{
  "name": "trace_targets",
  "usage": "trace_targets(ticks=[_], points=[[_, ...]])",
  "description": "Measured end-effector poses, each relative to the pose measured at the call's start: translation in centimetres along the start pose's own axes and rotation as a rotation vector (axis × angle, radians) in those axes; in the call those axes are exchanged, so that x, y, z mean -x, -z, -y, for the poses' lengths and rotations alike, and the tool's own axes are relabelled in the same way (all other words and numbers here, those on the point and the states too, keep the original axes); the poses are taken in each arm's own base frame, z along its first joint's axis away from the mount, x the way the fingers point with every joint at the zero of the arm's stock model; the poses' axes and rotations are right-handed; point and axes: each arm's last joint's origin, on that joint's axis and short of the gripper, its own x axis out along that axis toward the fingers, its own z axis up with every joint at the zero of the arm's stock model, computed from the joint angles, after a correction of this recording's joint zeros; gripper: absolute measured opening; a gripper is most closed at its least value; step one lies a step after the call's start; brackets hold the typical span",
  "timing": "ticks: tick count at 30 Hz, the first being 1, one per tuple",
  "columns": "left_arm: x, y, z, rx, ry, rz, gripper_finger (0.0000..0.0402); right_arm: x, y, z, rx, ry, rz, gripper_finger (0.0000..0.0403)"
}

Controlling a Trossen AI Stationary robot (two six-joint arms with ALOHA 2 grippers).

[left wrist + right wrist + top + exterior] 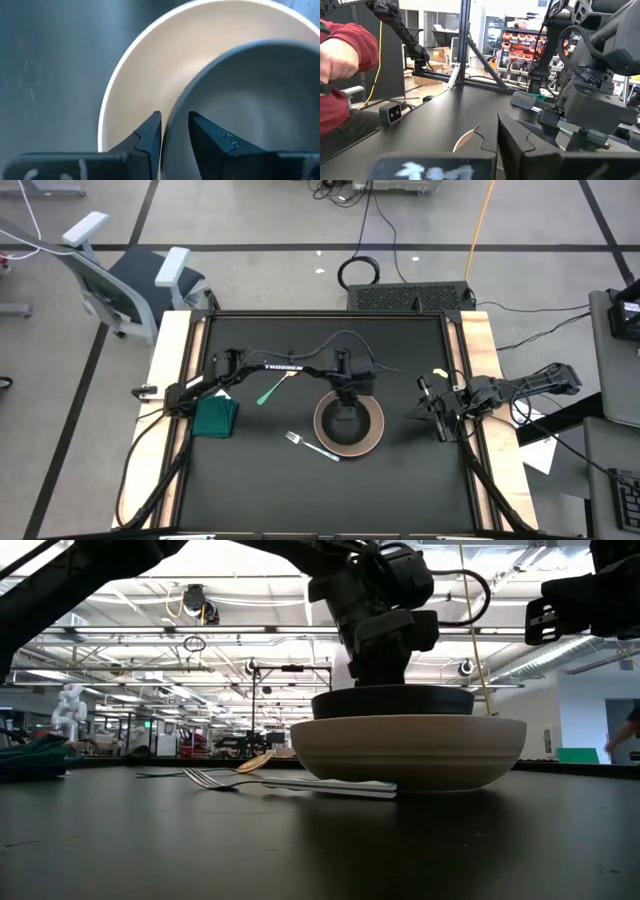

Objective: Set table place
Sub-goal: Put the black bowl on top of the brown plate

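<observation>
The pinkish-beige plate [319,427] lies on the black table [400,480], right of centre. The black bowl [395,700] rests in it on its base. My left gripper [174,117] points steeply down over the bowl's far rim and is open, with one finger inside the bowl and one outside over the plate [135,75]. The silver fork [312,446] lies in front of the plate, and the green-handled spoon [275,387] lies to its far left. My right gripper [437,412] waits shut at the table's right edge.
A folded green cloth [216,416] lies at the table's left. In the low view the fork [290,783] lies close against the plate's foot [410,752]. A person's red sleeve [340,55] shows beyond the table in the right wrist view.
</observation>
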Motion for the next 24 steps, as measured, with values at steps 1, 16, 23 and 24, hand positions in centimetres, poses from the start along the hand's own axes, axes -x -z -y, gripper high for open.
trace_targets(ticks=[1, 16, 23, 24], points=[[0.00, -0.11, -0.01, 0.005, -0.002, 0.012, 0.0103, 0.00, 0.00, 0.00, 0.000, 0.000, 0.000, 0.0000], [0.07, -0.73, -0.28, 0.003, -0.045, 0.072, 0.0104, 0.00, 0.00, 0.00, 0.000, 0.000, 0.000, 0.0000], [0.08, -0.87, -0.36, 0.001, -0.066, 0.086, 0.0104, 0.00, 0.00, 0.00, 0.000, 0.000, 0.000, 0.0000], [0.08, -0.86, -0.36, 0.002, -0.066, 0.084, 0.0104, 0.00, 0.00, 0.00, 0.000, 0.000, 0.000, 0.0000]])
